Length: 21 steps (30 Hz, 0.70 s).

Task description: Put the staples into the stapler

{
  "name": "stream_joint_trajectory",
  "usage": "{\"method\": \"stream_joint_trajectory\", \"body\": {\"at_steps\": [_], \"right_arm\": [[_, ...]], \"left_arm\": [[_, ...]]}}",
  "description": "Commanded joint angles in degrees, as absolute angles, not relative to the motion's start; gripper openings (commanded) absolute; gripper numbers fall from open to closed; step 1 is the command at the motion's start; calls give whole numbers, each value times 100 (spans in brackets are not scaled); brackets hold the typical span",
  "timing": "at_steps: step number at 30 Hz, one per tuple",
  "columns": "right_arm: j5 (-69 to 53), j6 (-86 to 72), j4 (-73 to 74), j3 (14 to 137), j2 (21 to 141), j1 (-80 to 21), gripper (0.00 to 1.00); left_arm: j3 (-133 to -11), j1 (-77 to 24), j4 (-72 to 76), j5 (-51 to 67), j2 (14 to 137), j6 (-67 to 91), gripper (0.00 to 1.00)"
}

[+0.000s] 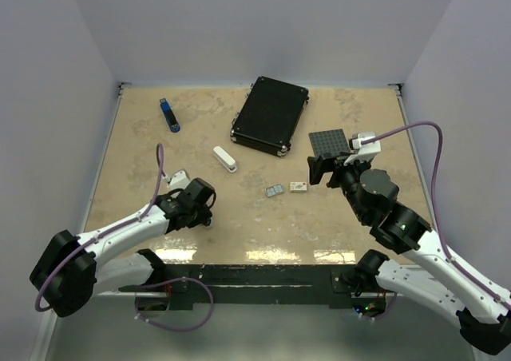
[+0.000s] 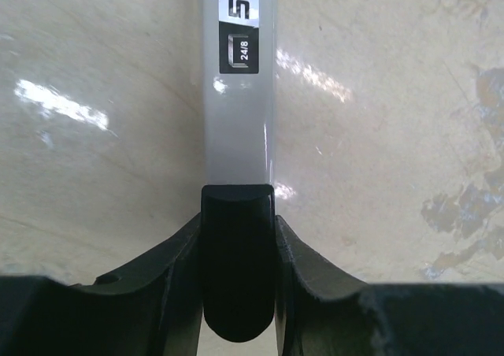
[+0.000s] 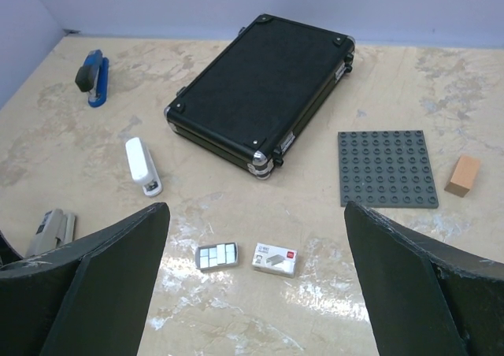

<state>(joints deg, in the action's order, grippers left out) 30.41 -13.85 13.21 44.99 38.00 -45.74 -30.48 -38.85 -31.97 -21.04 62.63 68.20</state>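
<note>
The staples box point(image 1: 299, 187), small, white with a red mark, lies on the table; it also shows in the right wrist view point(image 3: 276, 259). Next to it lies an open grey tray of staple strips point(image 3: 216, 255). My right gripper point(image 3: 256, 293) is open and empty, held high above the table, and shows in the top view point(image 1: 323, 169). My left gripper point(image 2: 238, 293) is partly open around the black rear end of a silver stapler point(image 2: 238, 96) marked 24/8. That stapler lies on the table at the near left point(image 1: 179, 177).
A white stapler point(image 1: 225, 159) lies mid-table and a blue stapler point(image 1: 169, 115) at the far left. A black case point(image 1: 270, 115) sits at the back centre. A grey studded baseplate point(image 1: 329, 143) lies right of it, with an orange block point(image 3: 462, 175) beside it.
</note>
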Motion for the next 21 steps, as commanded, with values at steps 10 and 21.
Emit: {"method": "stream_joint_trajectory", "body": {"at_steps": [10,21], "right_arm": [[3041,-1318,1222,4711,3885,-4588,98],[2673,-1222,1125,4667,3823,-4588,98]], "left_arm": [[-3796,-4675,-2356,-1723,6961,7462,64],[-4517,-5203,-2223,-1933,7375,7067,68]]}}
